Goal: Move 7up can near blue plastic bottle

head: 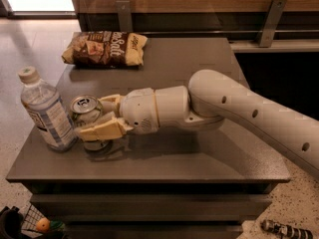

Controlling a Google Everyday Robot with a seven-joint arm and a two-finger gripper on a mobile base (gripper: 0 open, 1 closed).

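Observation:
The 7up can [84, 109], silvery with a pull-tab top, stands upright on the grey table [199, 158], right beside the blue plastic bottle [45, 111]. The bottle is clear and bluish with a white cap and stands at the table's left edge. My gripper [97, 117] reaches in from the right on a white arm, and its cream fingers [102, 129] are opening around the can, one in front and one behind.
A brown-and-yellow chip bag [104, 49] lies at the table's back left. A wooden wall with metal brackets [271, 14] runs behind the table. Small items lie on the floor at the lower left [42, 225] and lower right [284, 229].

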